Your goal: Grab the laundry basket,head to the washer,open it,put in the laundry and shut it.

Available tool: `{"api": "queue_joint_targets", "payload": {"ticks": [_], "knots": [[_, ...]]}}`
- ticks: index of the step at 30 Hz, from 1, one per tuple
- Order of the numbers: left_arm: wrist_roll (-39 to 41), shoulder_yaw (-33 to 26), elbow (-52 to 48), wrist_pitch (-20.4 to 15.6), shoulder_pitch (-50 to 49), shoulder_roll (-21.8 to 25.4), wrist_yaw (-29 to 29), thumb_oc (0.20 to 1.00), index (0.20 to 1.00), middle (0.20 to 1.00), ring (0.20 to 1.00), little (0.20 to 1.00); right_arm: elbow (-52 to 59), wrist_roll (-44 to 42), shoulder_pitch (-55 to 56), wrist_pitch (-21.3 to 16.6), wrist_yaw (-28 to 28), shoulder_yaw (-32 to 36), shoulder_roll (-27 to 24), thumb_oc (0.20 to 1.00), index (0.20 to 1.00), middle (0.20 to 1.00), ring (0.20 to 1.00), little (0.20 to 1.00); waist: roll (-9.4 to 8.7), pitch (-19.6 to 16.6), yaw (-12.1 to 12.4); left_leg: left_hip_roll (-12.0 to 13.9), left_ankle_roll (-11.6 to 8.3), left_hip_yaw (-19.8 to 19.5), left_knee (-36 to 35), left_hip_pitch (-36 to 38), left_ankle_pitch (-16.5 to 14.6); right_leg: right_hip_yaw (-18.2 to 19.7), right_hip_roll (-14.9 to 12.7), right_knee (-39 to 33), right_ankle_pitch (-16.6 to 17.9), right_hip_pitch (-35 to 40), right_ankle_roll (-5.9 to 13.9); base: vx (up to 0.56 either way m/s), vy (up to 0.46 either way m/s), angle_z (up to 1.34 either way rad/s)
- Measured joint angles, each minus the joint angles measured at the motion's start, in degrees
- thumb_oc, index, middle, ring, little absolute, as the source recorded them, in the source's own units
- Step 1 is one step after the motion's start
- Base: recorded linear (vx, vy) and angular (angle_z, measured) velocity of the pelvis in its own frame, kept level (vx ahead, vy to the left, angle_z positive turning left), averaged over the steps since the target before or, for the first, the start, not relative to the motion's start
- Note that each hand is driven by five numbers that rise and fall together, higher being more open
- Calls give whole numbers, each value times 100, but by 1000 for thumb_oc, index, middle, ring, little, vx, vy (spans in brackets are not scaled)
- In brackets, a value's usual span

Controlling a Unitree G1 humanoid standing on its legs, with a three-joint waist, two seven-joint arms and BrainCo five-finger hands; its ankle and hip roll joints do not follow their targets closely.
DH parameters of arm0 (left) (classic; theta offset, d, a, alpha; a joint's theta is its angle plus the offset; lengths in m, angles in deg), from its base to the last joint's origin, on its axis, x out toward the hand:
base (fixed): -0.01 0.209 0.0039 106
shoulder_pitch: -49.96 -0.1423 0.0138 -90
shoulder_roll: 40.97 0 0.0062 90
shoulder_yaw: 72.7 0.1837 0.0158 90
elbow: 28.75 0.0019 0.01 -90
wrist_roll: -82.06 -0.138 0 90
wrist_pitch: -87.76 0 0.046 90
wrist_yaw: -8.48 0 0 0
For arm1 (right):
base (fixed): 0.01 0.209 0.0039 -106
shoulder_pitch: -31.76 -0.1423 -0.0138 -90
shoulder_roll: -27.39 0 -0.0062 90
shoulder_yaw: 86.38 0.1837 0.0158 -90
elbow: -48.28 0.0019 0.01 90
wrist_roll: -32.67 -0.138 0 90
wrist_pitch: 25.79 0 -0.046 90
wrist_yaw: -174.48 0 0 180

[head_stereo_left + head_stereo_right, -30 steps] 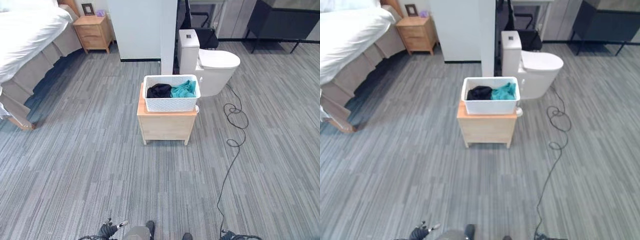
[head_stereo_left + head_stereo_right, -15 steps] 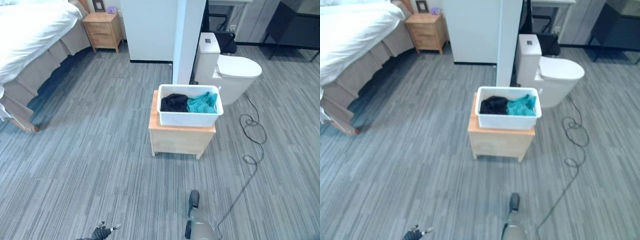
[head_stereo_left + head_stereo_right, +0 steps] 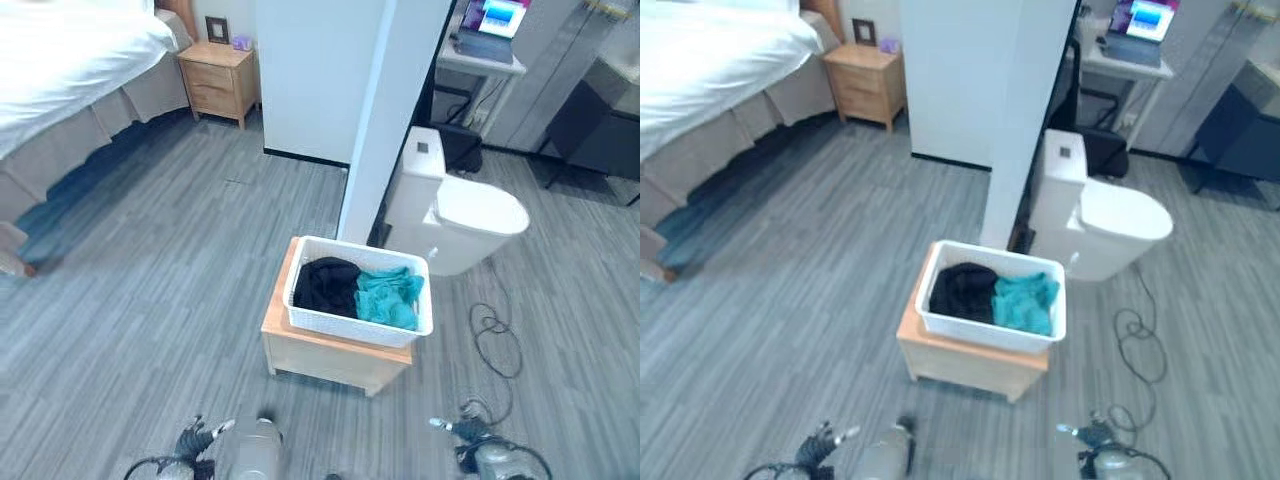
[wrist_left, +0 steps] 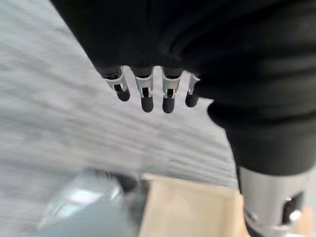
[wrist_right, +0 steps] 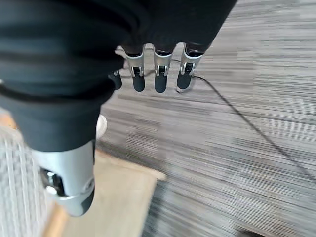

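Down at the near edge, the left hand [image 3: 195, 441] is hanging low over the grey floor [image 3: 150, 300], fingers [image 4: 144, 94] straight and spread a bit, not holding anything. The right hand [image 3: 462, 432] is doing the same on the other side, fingers [image 5: 158, 76] relaxed and apart, nothing in them either.

Just ahead, between the two hands, the white laundry basket [image 3: 360, 330] is sitting on top of a small wooden stand [image 3: 330, 358]. Inside it a black garment [image 3: 325, 285] is lying on the left half and a teal garment [image 3: 390, 297] on the right half, touching each other.

Right behind the basket a white pillar [image 3: 385, 110] is standing, and beside it on the right a white toilet [image 3: 462, 215] with its lid down. Further back on the left, a bed with white bedding [image 3: 70, 55] is showing, with a wooden nightstand [image 3: 220, 80] next to it against the wall. Far back on the right, a desk with a lit laptop [image 3: 492, 22] is sitting behind the pillar
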Motion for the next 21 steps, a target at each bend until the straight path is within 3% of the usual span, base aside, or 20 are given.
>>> {"api": "queue_joint_targets", "payload": {"ticks": [1, 2, 4, 6, 7, 10, 12, 14, 16, 19, 21], "knots": [[50, -25, 82, -11, -62, 14, 2, 1000, 1000, 1000, 1000, 1000, -189, 119, 152, 36, -28, -99, 108, 1000, 1000, 1000, 1000, 1000, 97, -81, 36, -78, 425, 255, -277, 567, 194, 88, -28, 4, -297, 425, 205, 296, 145, -41], [47, -23, 127, -6, -25, 36, 4, 1000, 1000, 1000, 1000, 1000, -409, 174, 215, 66, -48, -129, 261, 1000, 1000, 1000, 1000, 1000, -30, -119, 38, -211, 568, 214, -404, 801, 346, 62, -183, 138, -349, 493, 296, 274, 139, -47], [45, -8, 146, -10, -114, 37, -1, 1000, 1000, 1000, 1000, 1000, -710, 307, 283, 139, -95, -123, 468, 1000, 1000, 1000, 1000, 1000, -54, -199, 57, -245, 755, 23, -639, 1157, 633, -7, -239, 642, -535, 384, 475, 218, 129, -44], [41, -10, 222, 1, 0, 86, -4, 1000, 1000, 1000, 1000, 1000, -849, 351, 453, 168, -159, -64, 673, 1000, 1000, 1000, 1000, 1000, -366, -381, 39, -412, 941, 133, -787, 1412, 398, -137, -433, 353, -525, 180, 516, 167, 137, -28], [40, -5, 222, 0, 14, 83, -9, 1000, 1000, 1000, 1000, 1000, -939, 381, 468, 230, -164, -63, 715, 1000, 1000, 1000, 1000, 1000, -432, -422, 50, -456, 943, 200, -786, 1502, 342, -127, -526, 382, -511, 44, 542, 30, 78, -22], [41, 12, -17, 10, 56, 151, -38, 1000, 1000, 1000, 1000, 1000, -933, 448, 568, 256, -186, -71, 775, 1000, 1000, 1000, 1000, 1000, -383, -407, 42, -497, 998, 292, -788, 1846, 70, -121, -693, 889, -446, -507, 588, 35, 56, -16], [41, 54, -408, 28, -130, 353, -39, 1000, 1000, 1000, 1000, 1000, -1029, 556, 545, 331, -274, -54, 835, 1000, 1000, 1000, 1000, 1000, -308, -434, 161, -446, 997, 550, -788, 2074, -113, -201, -1035, 1462, -349, -1063, 755, 15, -81, -43], [43, 43, -608, 48, -290, 371, -44, 1000, 1000, 1000, 1000, 1000, -1157, 554, 577, 429, -304, 52, 830, 1000, 1000, 1000, 1000, 1000, -132, -571, 222, -412, 979, 521, -787, 2170, -283, -576, -1469, 1291, -59, -1133, 1080, 49, -96, -9], [51, 33, -1144, 128, -477, 519, -77, 1000, 1000, 1000, 1000, 1000, -1555, 537, 683, 522, -507, 557, 822, 1000, 1000, 1000, 1000, 1000, -54, -621, 267, -409, 941, 407, -781, 2258, -314, -806, -1916, 1038, 431, -1093, 1164, 61, -91, 26], [54, -126, -2206, 235, -844, 942, -218, 1000, 1000, 1000, 1000, 1000, -1735, 322, 898, 745, -802, 1349, 655, 1000, 1000, 1000, 1000, 1000, -93, -609, 315, -388, 813, 272, -781, 2355, -387, -889, -2067, 884, 741, -959, 1308, 58, -116, 26], [53, -472, -2662, 287, -1160, 1214, -321, 1000, 1000, 1000, 1000, 1000, -1700, 239, 1028, 845, -853, 1657, 531, 1000, 1000, 1000, 1000, 1000, -276, -548, 455, -452, 622, 370, -781, 2490, -514, -1035, -2033, 624, 1134, -889, 1365, -2, -117, -30]]}}
